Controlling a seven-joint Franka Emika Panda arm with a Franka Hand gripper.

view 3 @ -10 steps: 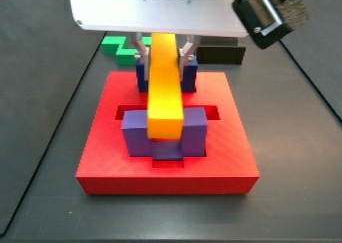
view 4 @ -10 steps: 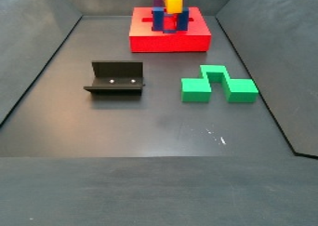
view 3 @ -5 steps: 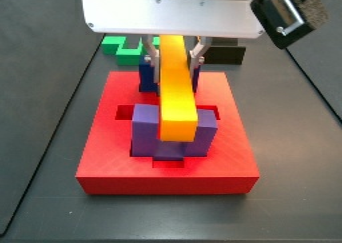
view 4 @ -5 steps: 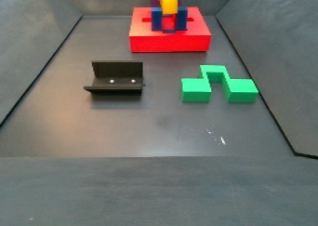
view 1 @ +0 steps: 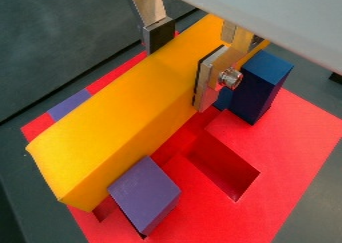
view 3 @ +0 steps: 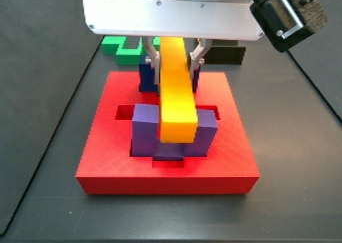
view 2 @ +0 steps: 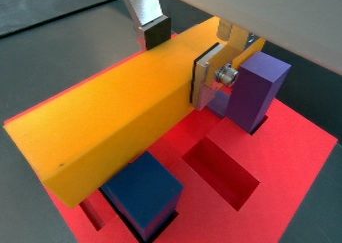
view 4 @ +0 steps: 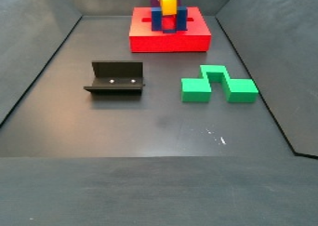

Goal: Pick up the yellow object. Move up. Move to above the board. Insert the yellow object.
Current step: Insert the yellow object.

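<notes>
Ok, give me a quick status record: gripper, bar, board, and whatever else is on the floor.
gripper: above the board, fingers clamped on the middle of the yellow bar
yellow bar: held, lying between the posts, its near end between the front pair
board: red, four purple/blue posts upright
green block: on the floor, apart from the board
fixture: on the floor beside the green block

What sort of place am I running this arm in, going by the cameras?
Probably a lab test cell: a dark walled floor with a dark L-shaped fixture, a green block and a red square board, over which the gripper holds the long yellow-orange bar.
</notes>
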